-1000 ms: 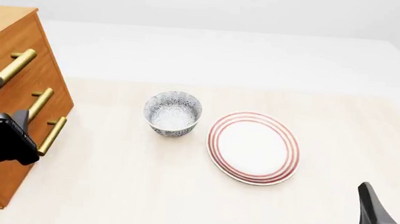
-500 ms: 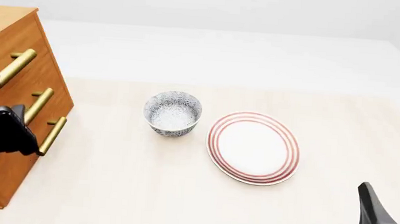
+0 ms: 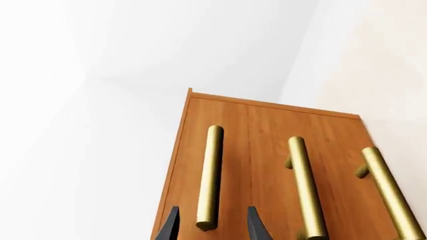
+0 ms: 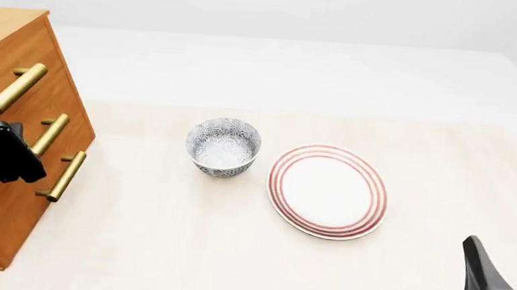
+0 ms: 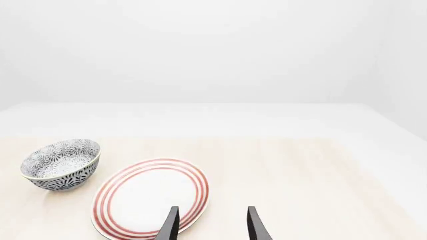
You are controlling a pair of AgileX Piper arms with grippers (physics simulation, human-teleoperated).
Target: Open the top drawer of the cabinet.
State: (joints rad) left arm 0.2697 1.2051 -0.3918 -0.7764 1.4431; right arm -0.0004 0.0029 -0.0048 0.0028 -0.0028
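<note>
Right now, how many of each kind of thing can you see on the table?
Cabinets: 1, the cabinet with 3 brass handles
Bowls: 1, the patterned bowl
Plates: 1, the red-ringed plate
Total: 3 things, not counting the 2 robot grippers, left gripper and right gripper

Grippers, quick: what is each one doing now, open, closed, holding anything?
Left gripper: open, fingers either side of the top drawer's handle, not clamped.
Right gripper: open, empty.
</note>
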